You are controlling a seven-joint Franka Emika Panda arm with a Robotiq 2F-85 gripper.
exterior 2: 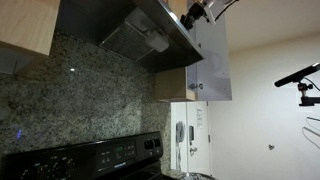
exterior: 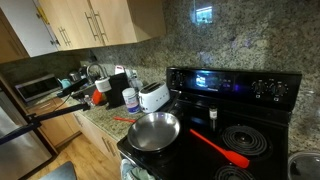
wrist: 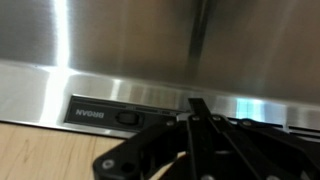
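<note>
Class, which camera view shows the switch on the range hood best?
The wrist view: the switch shows close up, just beyond the fingers. An exterior view shows the range hood from below, its switch too small to tell. An exterior view shows only the stove, no hood.

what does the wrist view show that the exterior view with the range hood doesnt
Only the wrist view: a dark switch panel with a printed label, seen close up on brushed steel. Only the exterior view: the black stove control panel, the granite backsplash and a white wall. Both: the stainless range hood and the gripper near it.
</note>
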